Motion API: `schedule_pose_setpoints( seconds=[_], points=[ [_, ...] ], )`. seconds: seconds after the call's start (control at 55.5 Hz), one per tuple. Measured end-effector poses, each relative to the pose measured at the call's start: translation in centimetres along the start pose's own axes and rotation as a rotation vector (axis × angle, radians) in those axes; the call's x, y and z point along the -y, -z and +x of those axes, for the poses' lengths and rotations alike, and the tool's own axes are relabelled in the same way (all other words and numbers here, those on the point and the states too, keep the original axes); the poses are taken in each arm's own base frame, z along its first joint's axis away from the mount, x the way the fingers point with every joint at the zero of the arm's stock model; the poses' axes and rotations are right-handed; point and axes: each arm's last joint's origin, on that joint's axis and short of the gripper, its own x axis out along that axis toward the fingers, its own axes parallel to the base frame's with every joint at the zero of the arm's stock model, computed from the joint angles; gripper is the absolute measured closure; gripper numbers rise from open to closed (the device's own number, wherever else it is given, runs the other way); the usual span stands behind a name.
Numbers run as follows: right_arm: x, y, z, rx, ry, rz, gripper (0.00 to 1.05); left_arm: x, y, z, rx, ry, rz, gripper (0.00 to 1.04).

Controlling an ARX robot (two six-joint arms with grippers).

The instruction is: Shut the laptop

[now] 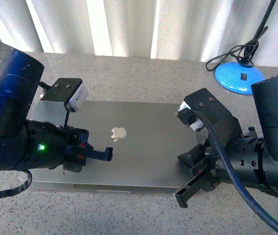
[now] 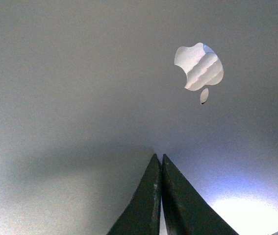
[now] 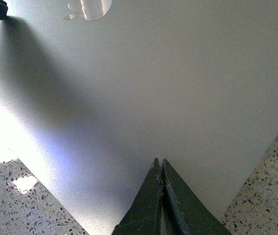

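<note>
**Matt metal on speckled stone**

The lid of the laptop (image 1: 143, 142) is grey-silver metal, matt and smooth, with a very fine grain. Only the pale apple logo (image 1: 118, 133) on it is glossy and mirrors light stripes. The bench (image 1: 143, 78) looks like stone, grey with dark and pale specks, a little rough. The left hand (image 2: 157, 164) and the right hand (image 3: 159, 166) are dark and matt, probably plastic. At the far right, the lamp base (image 1: 239, 77) is glossy blue, and its cable (image 1: 246, 49) is black and looks like rubber.
</note>
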Motion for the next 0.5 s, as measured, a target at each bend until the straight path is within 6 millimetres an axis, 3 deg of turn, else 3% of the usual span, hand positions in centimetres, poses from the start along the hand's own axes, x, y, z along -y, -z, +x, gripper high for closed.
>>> schedule_pose_setpoints(
  seconds=[0.505],
  points=[
    [0.4, 0.5, 0.9, -0.042, -0.016, 0.023, 1.04, -0.9, 1.1, 1.0, -0.020, 0.003, -0.053, 1.01]
  ],
)
